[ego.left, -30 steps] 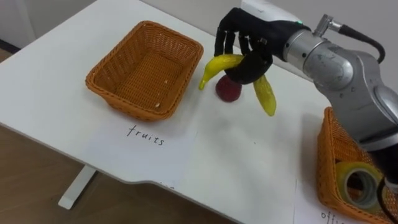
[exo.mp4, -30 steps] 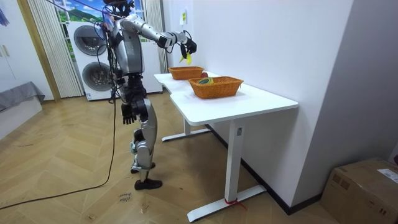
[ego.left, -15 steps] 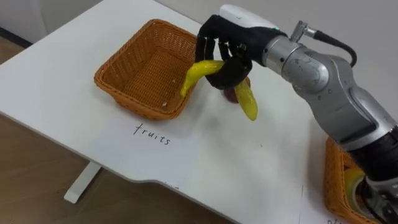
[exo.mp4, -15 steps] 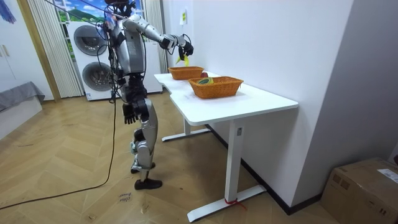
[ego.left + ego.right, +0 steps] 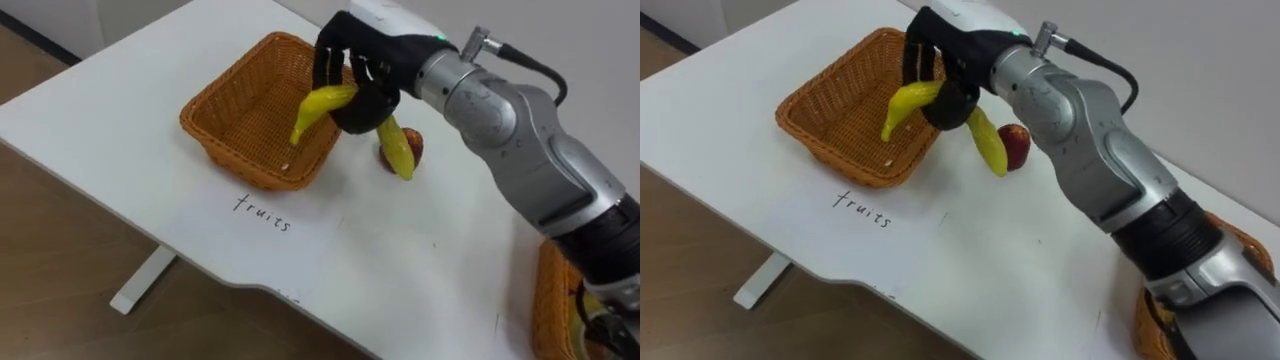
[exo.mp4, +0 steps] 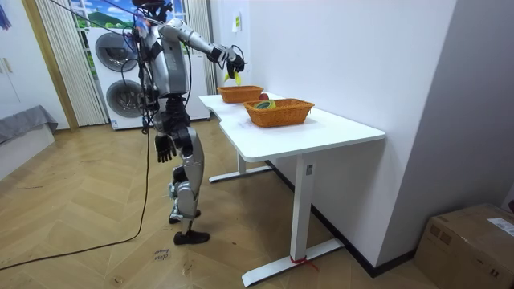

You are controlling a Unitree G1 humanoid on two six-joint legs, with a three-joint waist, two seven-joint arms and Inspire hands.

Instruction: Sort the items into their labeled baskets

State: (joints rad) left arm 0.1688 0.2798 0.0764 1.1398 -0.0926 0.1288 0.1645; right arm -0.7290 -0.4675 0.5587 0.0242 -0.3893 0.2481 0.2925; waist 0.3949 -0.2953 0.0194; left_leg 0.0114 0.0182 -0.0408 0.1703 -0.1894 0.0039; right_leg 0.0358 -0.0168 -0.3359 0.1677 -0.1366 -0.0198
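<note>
My right hand is shut on a single yellow banana, held above the right rim of the empty wicker fruit basket. One end of the banana points down over the basket's inside, the other hangs over the table. A red apple lies on the white table just right of the basket, partly behind the hanging end. In the right eye view the hand and banana show the same. My left hand hangs open beside my thigh.
A paper sheet with a handwritten label lies in front of the fruit basket. The second wicker basket stands at the table's right, holding items in the room view. I stand at the table's long side, near two washing machines.
My right hand has carried the banana leftward from above the apple to the fruit basket's right rim, baring the apple. The eye views have shifted as well.
</note>
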